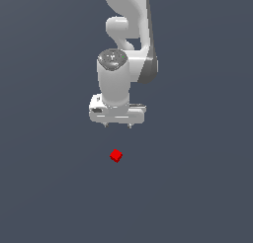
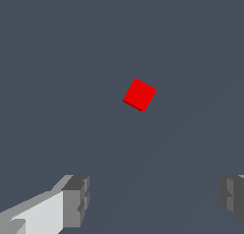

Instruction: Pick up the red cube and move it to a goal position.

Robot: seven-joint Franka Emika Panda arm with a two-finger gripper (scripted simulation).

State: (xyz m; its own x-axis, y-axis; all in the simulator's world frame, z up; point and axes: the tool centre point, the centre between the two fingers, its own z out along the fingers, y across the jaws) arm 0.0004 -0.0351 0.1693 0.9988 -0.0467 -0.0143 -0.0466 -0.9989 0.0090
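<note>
The red cube (image 1: 116, 155) is a tiny bright red block lying on the flat dark grey surface, turned at an angle. It also shows in the wrist view (image 2: 139, 94), apart from the fingers. My white gripper (image 1: 117, 125) hangs above the cube, pointing down, with a clear gap between the two. Its two fingers are spread wide: one fingertip (image 2: 76, 199) and the other fingertip (image 2: 232, 196) stand far apart with nothing between them. The gripper is open and empty.
The dark grey surface (image 1: 197, 187) fills both views. The white arm (image 1: 126, 34) rises behind the gripper toward the top of the exterior view. No other object shows.
</note>
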